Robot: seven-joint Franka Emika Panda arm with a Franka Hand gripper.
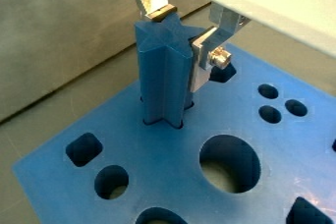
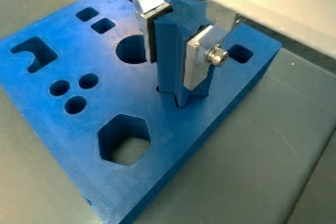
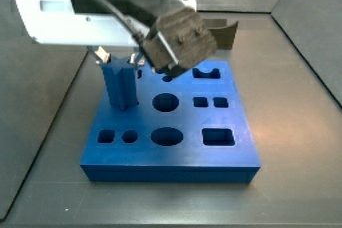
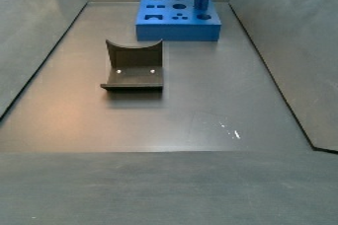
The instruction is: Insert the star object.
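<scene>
The star object is a ridged blue peg standing upright with its lower end in the star hole of the flat blue board. It also shows in the other wrist view and in both side views. My gripper comes down from above, and its silver fingers press on two opposite sides of the peg's upper part. In a side view the gripper is over the middle of the board's left side. The peg's foot is hidden inside the hole.
The board has several other holes: round, hexagonal, square and a cluster of three small dots. A dark olive curved block lies on the grey floor, well away from the board. Grey walls enclose the floor on all sides.
</scene>
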